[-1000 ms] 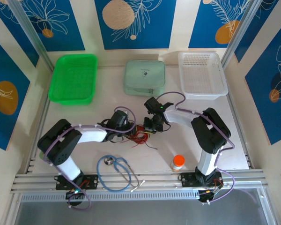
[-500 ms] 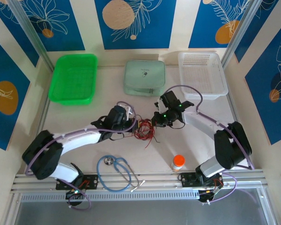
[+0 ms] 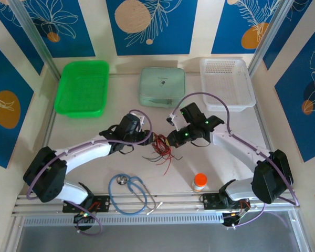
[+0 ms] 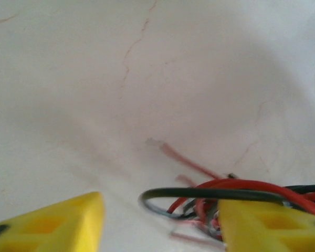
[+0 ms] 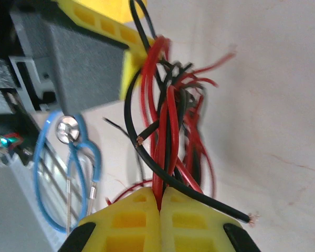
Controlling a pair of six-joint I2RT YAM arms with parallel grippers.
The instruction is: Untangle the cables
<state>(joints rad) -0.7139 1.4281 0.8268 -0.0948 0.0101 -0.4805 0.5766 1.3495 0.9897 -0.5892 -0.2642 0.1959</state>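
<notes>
Several thin, tangled red and black cables (image 3: pixel 160 148) are running from the right claw (image 5: pixel 160 198), which is pinching them tight, leftward between the left claw's (image 4: pixel 160 210) spread fingers.

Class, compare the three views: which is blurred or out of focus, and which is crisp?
Left wrist view: soft throughout, cables and yellow fingers smeared. Right wrist view: cables sharp, the blue stethoscope behind them slightly soft. Top view: crisp, evenly lit, no strong glare.
</notes>
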